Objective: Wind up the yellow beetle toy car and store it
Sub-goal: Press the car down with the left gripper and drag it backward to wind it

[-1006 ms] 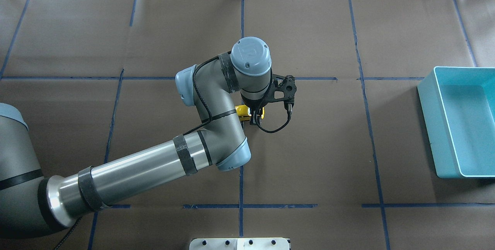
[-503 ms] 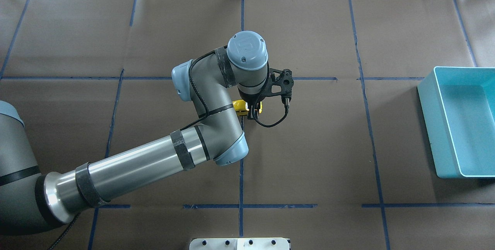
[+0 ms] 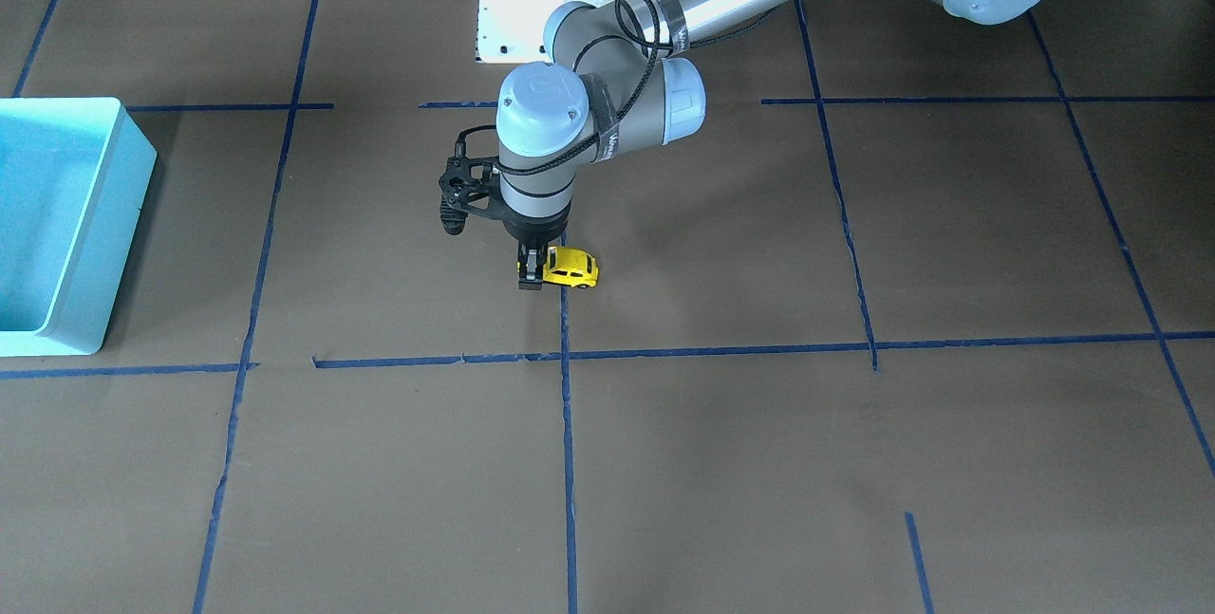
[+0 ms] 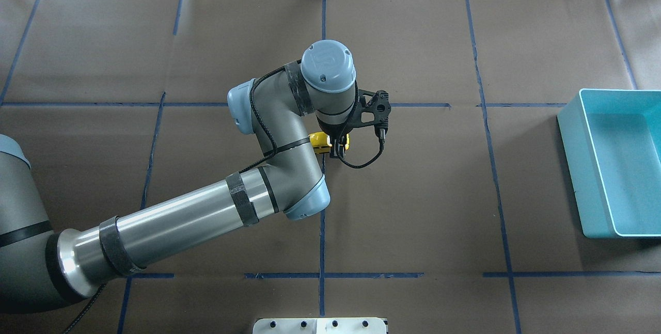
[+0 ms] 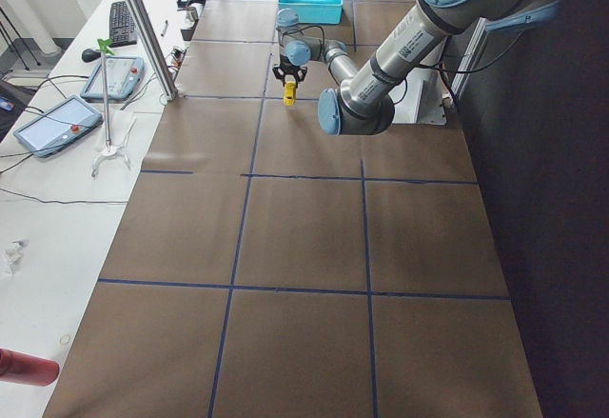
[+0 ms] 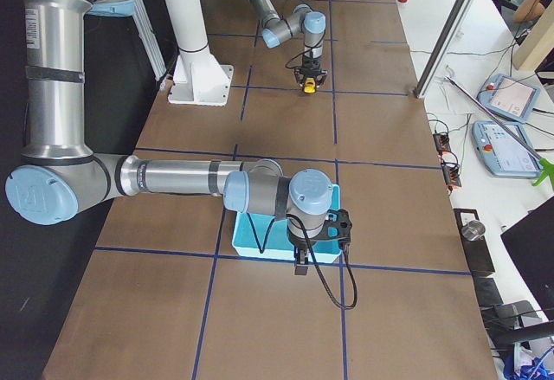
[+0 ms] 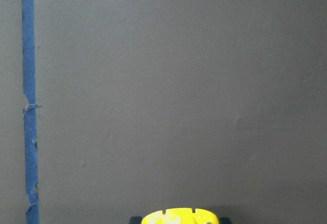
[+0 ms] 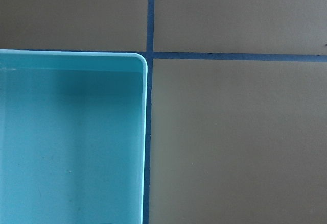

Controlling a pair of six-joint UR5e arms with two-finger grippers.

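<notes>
The yellow beetle toy car stands on the brown table near its middle, on a blue tape line. My left gripper points straight down and is shut on one end of the car. In the overhead view the car shows partly under the wrist, with the gripper beside it. The left wrist view shows only the car's yellow roof at the bottom edge. The light blue bin stands empty at the table's right end. My right gripper hovers over the bin's edge; I cannot tell whether it is open.
Blue tape lines divide the brown table cover into squares. The right wrist view looks down on the bin's corner. The robot's white base plate sits at the near edge. Tablets and cables lie beyond the table's far side.
My left gripper has moved away from the robot's base and slightly left in the overhead view, dragging the yellow car along the table with it.
</notes>
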